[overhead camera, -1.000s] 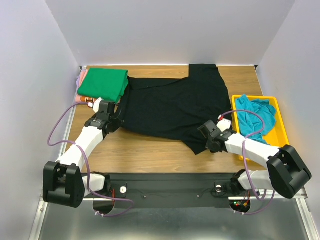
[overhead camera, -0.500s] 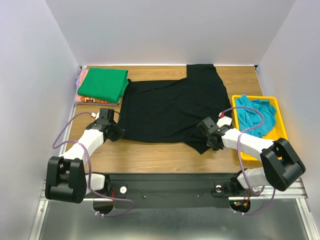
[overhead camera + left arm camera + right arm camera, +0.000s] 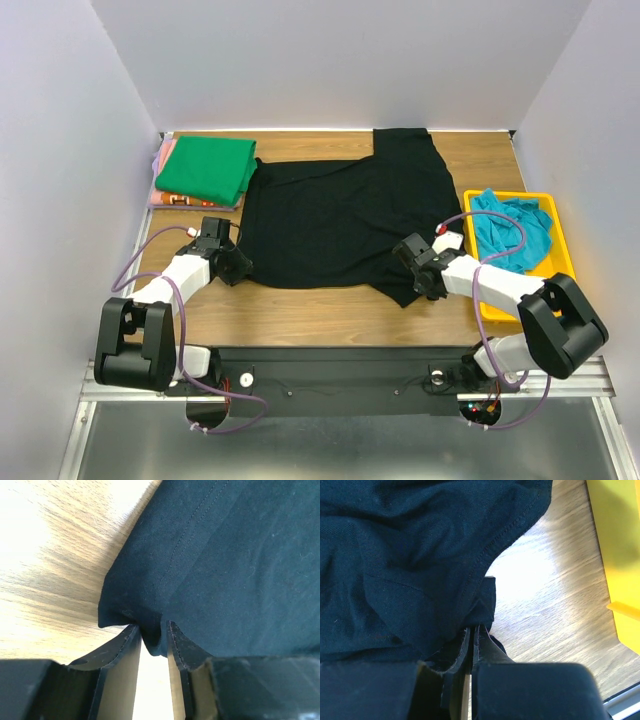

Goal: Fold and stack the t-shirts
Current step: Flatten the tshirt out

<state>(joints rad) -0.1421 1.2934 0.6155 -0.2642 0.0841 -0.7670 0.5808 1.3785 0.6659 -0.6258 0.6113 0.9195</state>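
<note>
The black t-shirt (image 3: 340,215) lies spread over the middle of the bench (image 3: 300,310), its long axis running from the left edge toward the right, with one sleeve reaching the far edge. Its near-left corner sits between the fingers (image 3: 127,645) of the left hand (image 3: 235,265), which stand parted and released, the cloth loose in the gap. Its near-right flap, seemingly the other sleeve, is pinched in the clenched right hand (image 3: 420,270). The cloth stretches away from both hands toward the far edge, so a fold would likely carry the near side that way.
</note>
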